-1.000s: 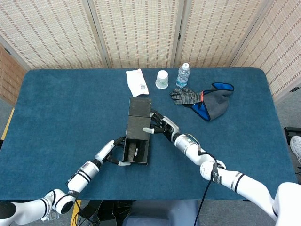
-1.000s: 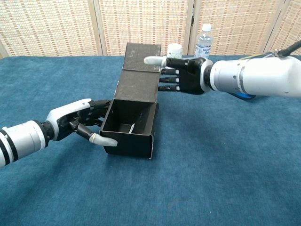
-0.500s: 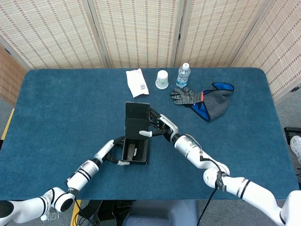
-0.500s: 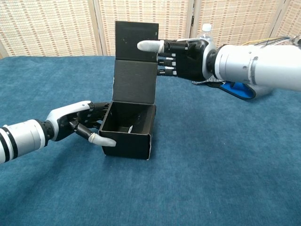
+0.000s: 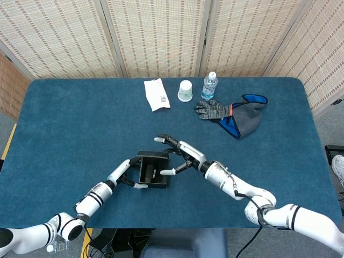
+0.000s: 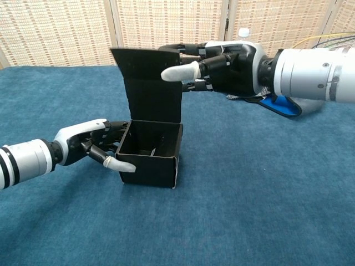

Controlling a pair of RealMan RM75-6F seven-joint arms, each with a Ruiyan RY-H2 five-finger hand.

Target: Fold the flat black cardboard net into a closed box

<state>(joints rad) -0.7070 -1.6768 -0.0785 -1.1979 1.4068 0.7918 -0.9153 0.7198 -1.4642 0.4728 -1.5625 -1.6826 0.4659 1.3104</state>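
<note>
Black cardboard box (image 6: 151,152), partly folded, stands near the front edge of the blue counter (image 5: 64,123), a little left of its middle. Base is formed: four walls up, top open, a small pale slip visible inside in the chest view.

Left robot hand (image 6: 95,145) lies at the box's left front corner. Thumb reaches along the front wall at the rim; the other fingers curl against the left wall. It grips that corner. Forearm runs off to the near-left.

Lid panel rises upright from the box's rear wall. Its top flap (image 6: 145,56) is bent forward, tilting over the opening.

Right robot hand (image 6: 213,66) is raised at the lid's right side, above the box. Fingers are spread: thumb lies across the front face of the lid near the crease, the other fingers reach behind and over the top flap. It holds the lid between thumb and fingers. From the head view the same hand (image 5: 180,156) straddles the box's right edge, one finger beyond the far side, thumb over the opening.

Toward the far edge, well apart from the box: white packet (image 5: 156,94), white paper cup (image 5: 185,90), clear water bottle (image 5: 209,86), and right of them a grey knit glove (image 5: 213,109) touching a grey and blue cloth (image 5: 244,117).

Woven screens (image 5: 161,32) stand behind the counter.
</note>
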